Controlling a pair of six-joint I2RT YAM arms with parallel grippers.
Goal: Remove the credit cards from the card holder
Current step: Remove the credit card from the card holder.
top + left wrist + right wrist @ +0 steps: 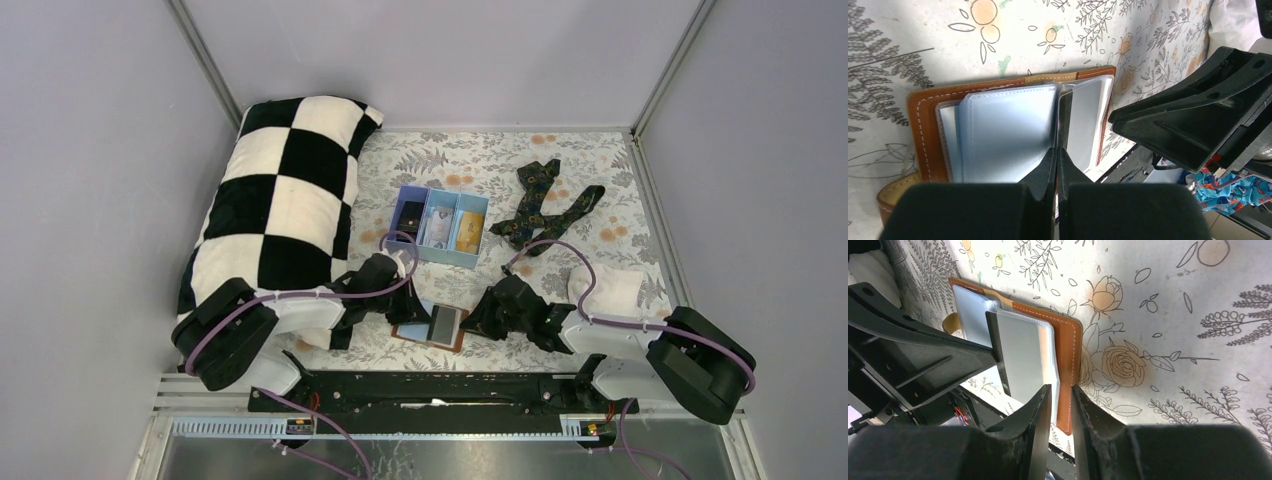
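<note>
The brown leather card holder [403, 331] lies open on the floral cloth near the front edge. Its pale blue-grey inner panels [1003, 135] face up. My left gripper [1057, 152] is shut on the edge of a grey credit card [1020, 355], which stands tilted, partly out of the holder's sleeves. My right gripper [1062, 390] is partly open around the right edge of the card holder [1068, 345]. In the top view the grey card [443, 323] sits between both grippers.
A light blue three-compartment tray [440, 190] behind the holder contains a black card [411, 215], a pale card [438, 225] and a gold card [468, 230]. A dark patterned necktie [545, 205] lies at the back right, a checkered pillow [280, 200] on the left, and a white cloth [610, 290] on the right.
</note>
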